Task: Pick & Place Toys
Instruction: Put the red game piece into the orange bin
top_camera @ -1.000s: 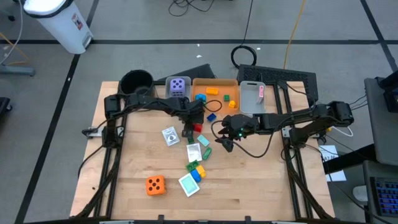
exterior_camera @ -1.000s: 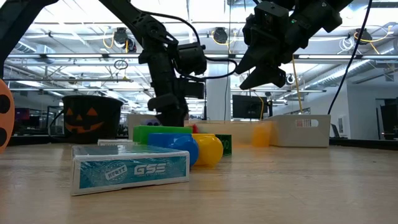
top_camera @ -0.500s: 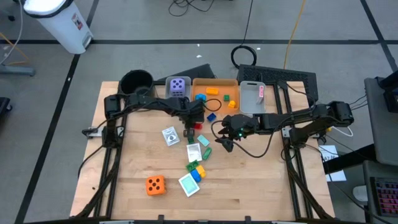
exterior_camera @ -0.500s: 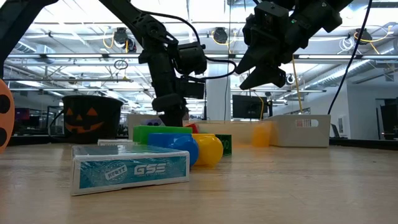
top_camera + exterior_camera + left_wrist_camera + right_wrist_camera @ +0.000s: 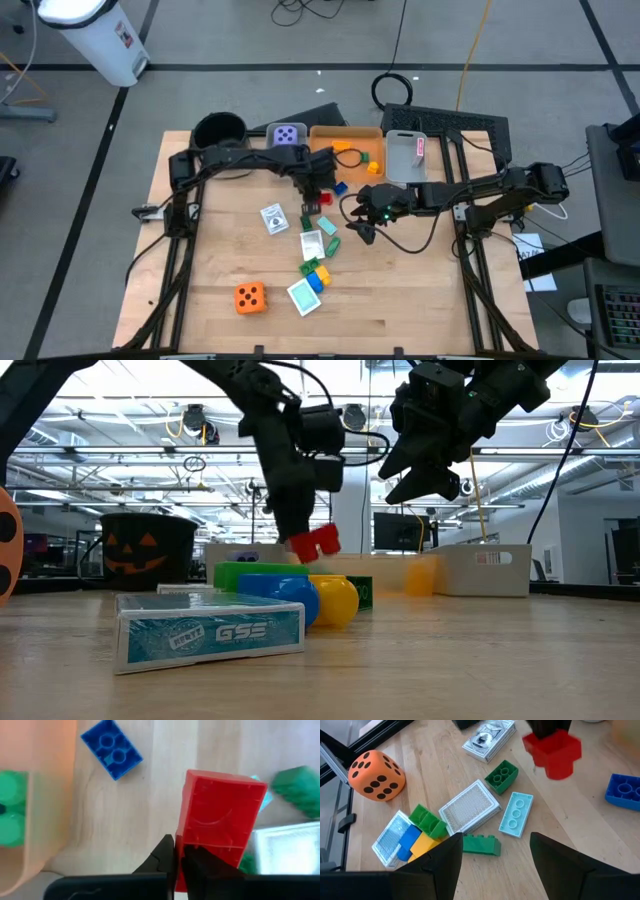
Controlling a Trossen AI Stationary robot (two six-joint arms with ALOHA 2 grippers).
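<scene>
Left end effector pinched shut on red brick, lifted clear of surface beside orange bin. Carry level over bin wall, release low. Right end effector half open, empty, hovering over toy pile.

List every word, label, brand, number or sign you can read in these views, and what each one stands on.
"GSE": on the side of the teal card box at the front of the low view; a small badge left of it is too blurred to read.
Red label on the grey bin: too small to read.
Purple die and orange die: dots only, no text.
Black pot: an orange pumpkin face, no words.
</scene>
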